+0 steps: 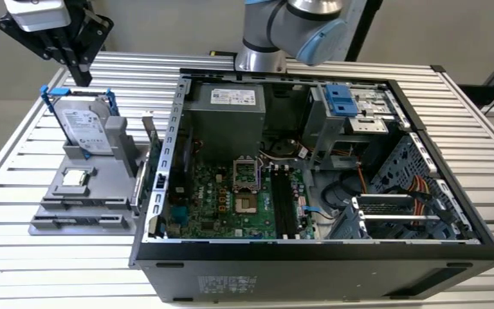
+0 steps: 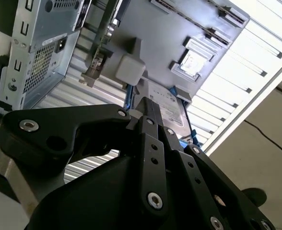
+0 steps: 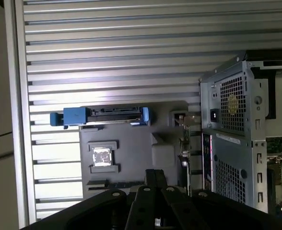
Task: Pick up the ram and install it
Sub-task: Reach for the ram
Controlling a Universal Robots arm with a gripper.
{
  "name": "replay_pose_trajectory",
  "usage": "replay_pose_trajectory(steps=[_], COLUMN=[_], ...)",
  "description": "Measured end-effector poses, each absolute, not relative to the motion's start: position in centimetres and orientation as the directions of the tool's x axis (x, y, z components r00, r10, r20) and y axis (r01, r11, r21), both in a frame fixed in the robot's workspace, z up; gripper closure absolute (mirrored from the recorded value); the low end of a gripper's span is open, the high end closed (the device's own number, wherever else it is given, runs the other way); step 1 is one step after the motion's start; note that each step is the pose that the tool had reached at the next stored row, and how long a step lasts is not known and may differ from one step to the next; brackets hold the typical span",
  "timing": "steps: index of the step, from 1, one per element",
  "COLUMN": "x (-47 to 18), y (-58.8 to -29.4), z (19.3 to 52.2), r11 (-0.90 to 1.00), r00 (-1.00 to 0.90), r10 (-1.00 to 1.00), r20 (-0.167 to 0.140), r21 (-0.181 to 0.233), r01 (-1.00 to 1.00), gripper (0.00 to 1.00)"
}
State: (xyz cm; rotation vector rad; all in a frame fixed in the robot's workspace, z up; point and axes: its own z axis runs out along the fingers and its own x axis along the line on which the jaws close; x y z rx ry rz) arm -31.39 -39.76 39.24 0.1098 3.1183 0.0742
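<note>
Open computer case sits nearest on the slatted metal table, motherboard exposed inside. Just beside the case on the exterior view's left is a grey holder tray. A small square processor chip lies flat on it, and behind that a hard drive in a blue frame stands upright. The ram stands on edge in the long holders at the tray's near end, not yet installed and with nothing touching it. Farther back, the gripper hangs above the tray's far end, over the hard drive and well apart from the ram. Its fingers look pressed together with nothing between them, as both wrist views show it. The arm's base rises behind the case.
</note>
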Motion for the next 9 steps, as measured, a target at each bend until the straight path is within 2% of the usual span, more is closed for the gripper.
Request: replay_pose_trajectory(steps=[9], x=[-32.6], y=[-39.8], z=[39.2], r11=[0.996], r00=[-0.997], r10=[0.071], r20=[-0.019], r21=[0.048], r01=[0.070], gripper=[1.00])
